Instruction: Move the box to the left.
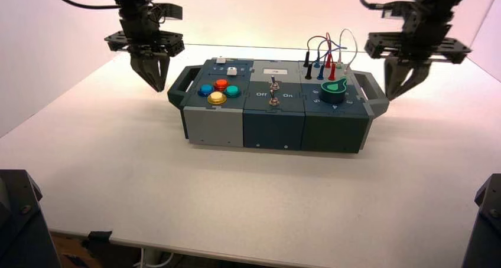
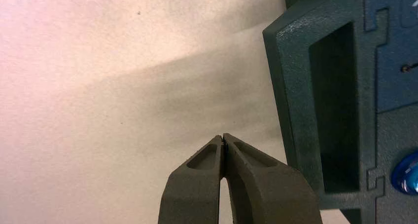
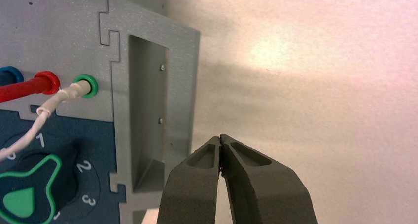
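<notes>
The box (image 1: 275, 117) stands on the white table, a long teal-and-grey panel with a handle at each end. It carries coloured push buttons (image 1: 219, 91), toggle switches (image 1: 274, 92), a green dial (image 1: 335, 88) and looping wires (image 1: 331, 49). My left gripper (image 1: 158, 86) hangs shut just off the box's left handle (image 1: 182, 86), with nothing between its fingers. In the left wrist view the left gripper (image 2: 223, 136) has its tips together beside the handle (image 2: 296, 110). My right gripper (image 1: 394, 94) hangs shut just off the right handle (image 1: 371, 90). The right gripper (image 3: 220, 136) sits beside that handle (image 3: 185, 86), apart from it.
The table (image 1: 147, 179) stretches wide to the left of the box and in front of it. Dark arm bases (image 1: 20, 221) stand at both near corners. A pale wall rises behind the table's far edge.
</notes>
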Motion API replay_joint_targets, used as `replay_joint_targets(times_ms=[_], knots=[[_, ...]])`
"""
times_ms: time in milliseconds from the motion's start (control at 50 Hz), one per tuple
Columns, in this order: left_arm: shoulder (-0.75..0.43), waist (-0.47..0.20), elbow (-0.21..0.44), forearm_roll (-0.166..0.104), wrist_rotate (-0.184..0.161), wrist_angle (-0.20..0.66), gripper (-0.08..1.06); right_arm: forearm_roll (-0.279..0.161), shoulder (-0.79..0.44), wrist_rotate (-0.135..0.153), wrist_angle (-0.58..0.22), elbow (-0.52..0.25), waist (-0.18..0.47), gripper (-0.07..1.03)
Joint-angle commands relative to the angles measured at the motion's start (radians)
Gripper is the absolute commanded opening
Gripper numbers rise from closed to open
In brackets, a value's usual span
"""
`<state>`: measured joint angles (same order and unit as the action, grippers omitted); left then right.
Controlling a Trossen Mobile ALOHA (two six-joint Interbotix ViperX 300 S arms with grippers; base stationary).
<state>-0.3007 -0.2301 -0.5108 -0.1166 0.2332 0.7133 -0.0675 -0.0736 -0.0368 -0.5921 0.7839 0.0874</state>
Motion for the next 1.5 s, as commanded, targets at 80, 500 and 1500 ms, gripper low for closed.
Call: replay_joint_targets(times_ms=[80,500,1500], knots=[[0.020,0.006,0.020,-0.008,0.003,-0.005,-0.03,-0.018,-0.017,0.000,0.015,-0.037,0.067,-0.02],[0.044,0.029,0.005,-0.017,-0.003,-0.008,-0.03,-0.063,-0.078,0.002,0.009,-0.117,0.186,-0.02],[0.100,0.313,-0.025,-0.003,0.012,0.017,-0.03,-0.120,-0.250,0.000,-0.101,-0.382,0.446,-0.02]])
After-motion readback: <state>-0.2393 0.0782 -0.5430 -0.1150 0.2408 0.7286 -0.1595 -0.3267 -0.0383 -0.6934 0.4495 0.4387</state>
